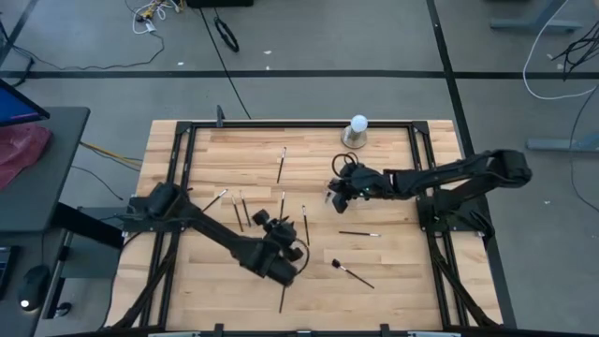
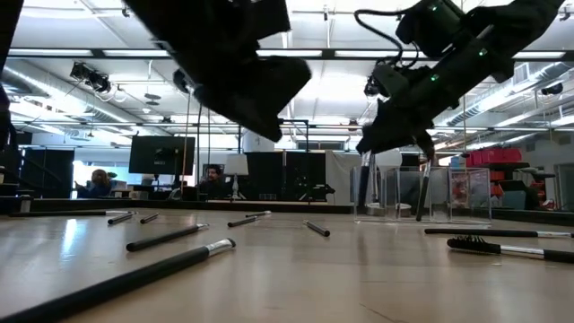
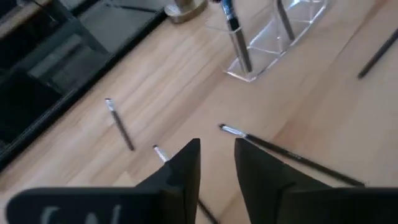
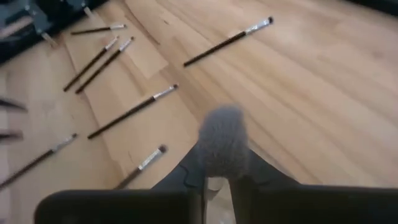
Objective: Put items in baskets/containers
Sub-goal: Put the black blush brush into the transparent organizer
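At the left-near part of the table (image 1: 393, 281), the left gripper (image 3: 216, 163) hangs low over the wood with its jaws drawn to a narrow gap and nothing between them. One thin brush (image 3: 289, 155) lies just beyond and to one side of its tips, long axis slanting away; a second brush (image 3: 119, 123) lies further off. More loose brushes (image 1: 241, 211) are scattered around this arm, so it is the nearer one for them.

Moving right, the clear holder (image 2: 421, 193) stands at centre-right, below the white ball (image 1: 357, 123) on its base at the far edge. The right gripper (image 4: 219, 180) hovers directly over the holder, jaws nipped narrow on a fluffy grey-tipped brush (image 4: 222, 142) held upright, handle pointing down. The coming move, I judge, turns on that vertical alignment: handle end above the holder's slot. Whether it is already seated I cannot tell

A bushy dark brush (image 1: 350, 272) lies near-right, between the arms
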Robot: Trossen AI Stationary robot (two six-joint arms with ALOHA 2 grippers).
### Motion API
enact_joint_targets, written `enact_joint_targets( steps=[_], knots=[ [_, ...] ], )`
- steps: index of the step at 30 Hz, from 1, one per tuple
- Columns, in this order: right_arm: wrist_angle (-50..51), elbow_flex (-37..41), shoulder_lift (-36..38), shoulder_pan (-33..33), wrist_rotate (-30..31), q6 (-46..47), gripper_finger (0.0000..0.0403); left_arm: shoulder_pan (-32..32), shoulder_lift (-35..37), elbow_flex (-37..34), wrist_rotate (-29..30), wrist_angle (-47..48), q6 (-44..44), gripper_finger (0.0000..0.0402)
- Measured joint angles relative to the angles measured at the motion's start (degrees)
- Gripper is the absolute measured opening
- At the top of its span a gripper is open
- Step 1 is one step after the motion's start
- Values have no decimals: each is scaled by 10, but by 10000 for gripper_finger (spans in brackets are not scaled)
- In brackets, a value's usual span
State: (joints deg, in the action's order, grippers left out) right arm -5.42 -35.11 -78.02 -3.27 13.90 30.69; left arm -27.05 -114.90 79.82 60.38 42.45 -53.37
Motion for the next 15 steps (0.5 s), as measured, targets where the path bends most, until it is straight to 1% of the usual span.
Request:
enact_joint_targets(
  steps=[4,6,8,11,15],
  knots=[
    [8,0,-9,-1,-5,8,66,9,12,0,-13,-37,50,79],
    [6,0,-14,0,-6,6,89,9,13,1,-17,-54,67,71],
    [10,0,-14,0,-3,-11,117,5,15,0,-20,-51,75,64],
    [9,0,-1,0,23,-45,163,-6,22,0,-25,-40,76,59],
    [6,0,38,0,73,-61,213,-28,42,1,-53,-36,95,58]
  ],
)
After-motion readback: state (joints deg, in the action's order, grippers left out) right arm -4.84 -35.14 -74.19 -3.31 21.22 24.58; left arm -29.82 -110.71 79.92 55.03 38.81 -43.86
